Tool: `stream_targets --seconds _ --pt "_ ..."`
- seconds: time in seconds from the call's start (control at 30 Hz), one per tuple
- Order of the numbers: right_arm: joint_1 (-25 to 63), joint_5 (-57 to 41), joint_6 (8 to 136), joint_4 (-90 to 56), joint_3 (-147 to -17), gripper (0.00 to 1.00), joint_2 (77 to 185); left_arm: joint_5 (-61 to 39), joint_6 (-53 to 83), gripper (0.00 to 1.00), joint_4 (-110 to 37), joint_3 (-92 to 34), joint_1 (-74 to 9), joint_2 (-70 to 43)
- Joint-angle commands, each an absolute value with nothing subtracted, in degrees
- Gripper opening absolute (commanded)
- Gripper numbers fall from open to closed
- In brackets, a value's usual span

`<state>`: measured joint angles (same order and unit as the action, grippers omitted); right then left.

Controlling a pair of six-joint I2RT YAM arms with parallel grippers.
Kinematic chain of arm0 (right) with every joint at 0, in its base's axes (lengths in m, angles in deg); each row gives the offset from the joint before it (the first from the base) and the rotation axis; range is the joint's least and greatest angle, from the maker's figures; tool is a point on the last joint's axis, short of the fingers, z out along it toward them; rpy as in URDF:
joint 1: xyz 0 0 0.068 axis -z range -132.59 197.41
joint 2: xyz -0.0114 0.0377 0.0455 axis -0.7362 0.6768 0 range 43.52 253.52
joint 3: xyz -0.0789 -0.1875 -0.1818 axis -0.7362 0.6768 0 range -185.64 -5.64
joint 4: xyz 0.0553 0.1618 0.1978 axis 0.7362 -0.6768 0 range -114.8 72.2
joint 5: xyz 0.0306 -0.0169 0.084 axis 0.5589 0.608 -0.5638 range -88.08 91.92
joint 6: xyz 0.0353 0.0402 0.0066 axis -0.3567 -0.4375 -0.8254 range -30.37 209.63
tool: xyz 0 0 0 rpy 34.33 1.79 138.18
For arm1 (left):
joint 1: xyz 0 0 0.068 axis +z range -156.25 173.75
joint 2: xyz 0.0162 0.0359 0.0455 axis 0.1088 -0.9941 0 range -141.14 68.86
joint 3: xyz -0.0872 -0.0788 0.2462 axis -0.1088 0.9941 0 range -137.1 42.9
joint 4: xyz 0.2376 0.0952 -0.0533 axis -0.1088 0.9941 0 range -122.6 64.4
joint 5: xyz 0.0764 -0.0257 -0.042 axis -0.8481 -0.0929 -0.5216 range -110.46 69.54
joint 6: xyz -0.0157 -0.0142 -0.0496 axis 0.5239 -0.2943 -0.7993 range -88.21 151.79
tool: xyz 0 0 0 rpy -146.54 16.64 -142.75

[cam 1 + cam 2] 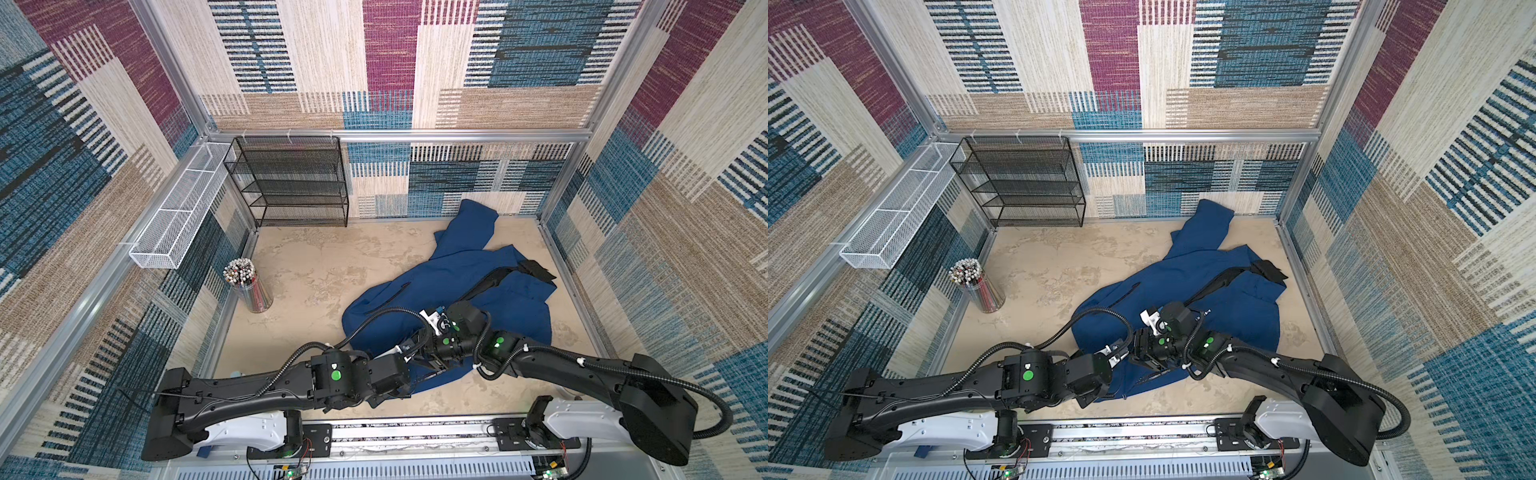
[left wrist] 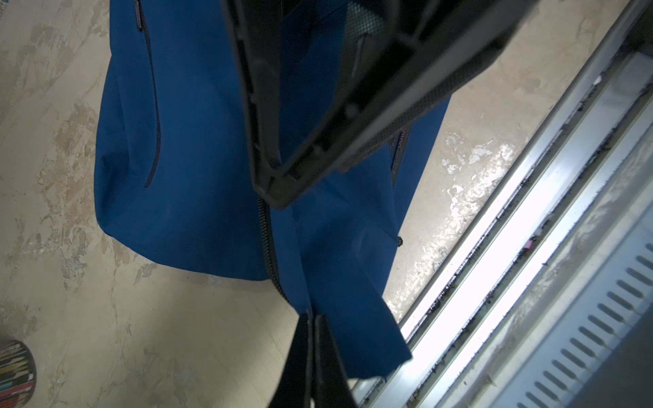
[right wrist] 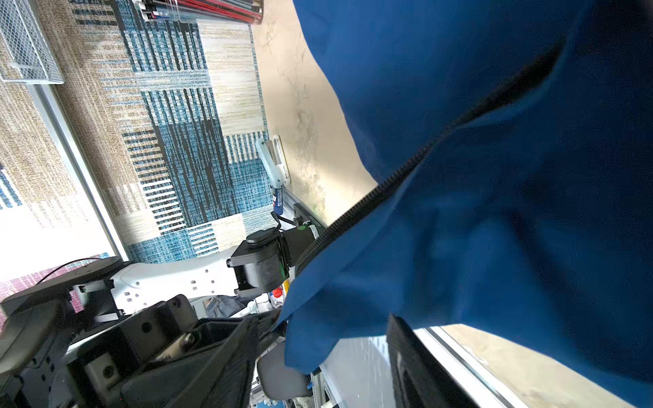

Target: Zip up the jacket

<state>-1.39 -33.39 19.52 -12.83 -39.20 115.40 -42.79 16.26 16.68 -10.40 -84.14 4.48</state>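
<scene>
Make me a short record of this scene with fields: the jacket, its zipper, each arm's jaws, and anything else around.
jacket: navy blue, crumpled on the right half of the table
front zipper: open near the collar, black lining showing; teeth look apart near the hem
left gripper: jaws shut on the jacket's hem beside the zipper's lower end
right gripper: at the hem beside the left gripper; grip unclear
other items: black mesh shelf, white mesh basket, cup of pencils

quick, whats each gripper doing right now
left gripper: closed on the jacket hem, at the zipper's bottom end.
right gripper: fingers either side of jacket fabric; whether it grips cannot be told.
</scene>
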Motion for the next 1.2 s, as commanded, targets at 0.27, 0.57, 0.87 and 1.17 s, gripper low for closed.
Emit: stream_targets --seconds 0.27,0.57,0.87,1.17 --pt "-4.27 -33.6 15.42 -1.0 -39.03 0.48 120.74 -44.99 11.85 0.0 13.91 -9.37 -87.19 4.7" --pt "-4.27 -29.56 15.43 4.35 -33.87 0.0 117.92 -42.08 8.2 0.34 12.11 -7.97 -87.04 9.31" --pt "-2.03 -31.68 24.61 11.45 -33.8 0.0 115.79 -29.62 -0.11 0.53 7.4 -1.12 -75.85 33.1" --pt "-2.05 -28.63 36.24 -6.3 -42.1 0.0 115.43 -7.55 0.42 0.52 7.0 -4.38 -58.52 22.33"
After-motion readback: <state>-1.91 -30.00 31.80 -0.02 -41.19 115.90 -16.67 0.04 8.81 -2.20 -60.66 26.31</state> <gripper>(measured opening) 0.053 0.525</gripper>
